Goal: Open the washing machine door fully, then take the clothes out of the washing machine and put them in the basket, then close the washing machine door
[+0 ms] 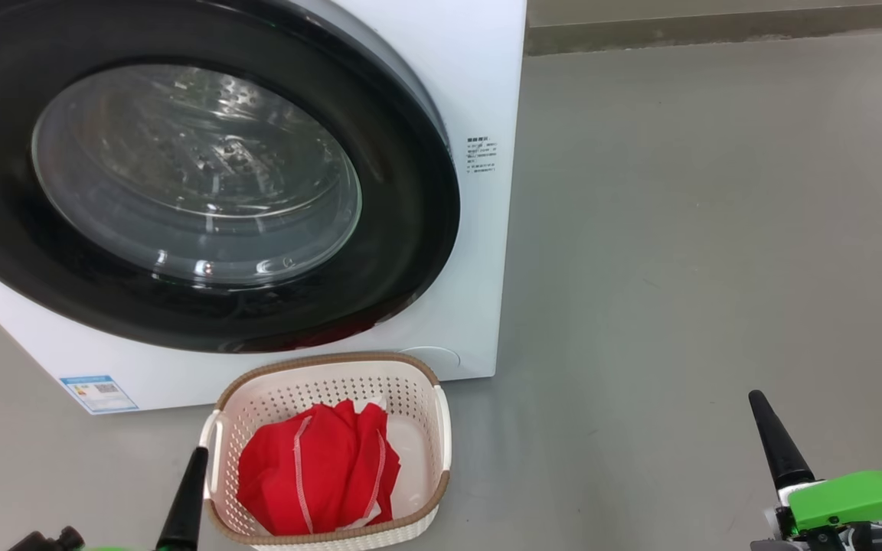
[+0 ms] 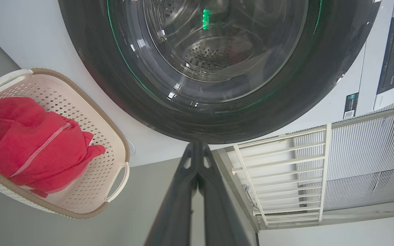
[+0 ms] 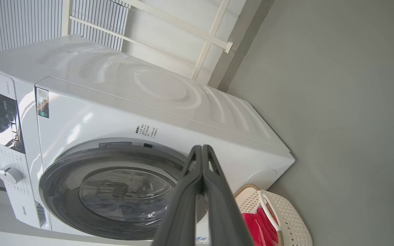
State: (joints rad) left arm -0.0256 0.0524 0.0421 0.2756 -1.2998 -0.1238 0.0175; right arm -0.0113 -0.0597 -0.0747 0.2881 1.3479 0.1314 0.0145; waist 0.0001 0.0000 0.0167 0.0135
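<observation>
The washing machine (image 1: 479, 92) stands on the grey floor (image 1: 678, 229). The washing machine door (image 1: 410, 252) lies shut against its front, with the steel drum showing through the glass. The basket (image 1: 419, 405) sits on the floor just in front of the machine, below the door. The clothes (image 1: 318, 467), red with white stitching, lie heaped inside it. The left tool (image 1: 197, 454) hangs just beside the basket's left handle, fingers pressed together on nothing. The right tool (image 1: 756, 399), well apart to the right, is likewise pinched closed and empty.
</observation>
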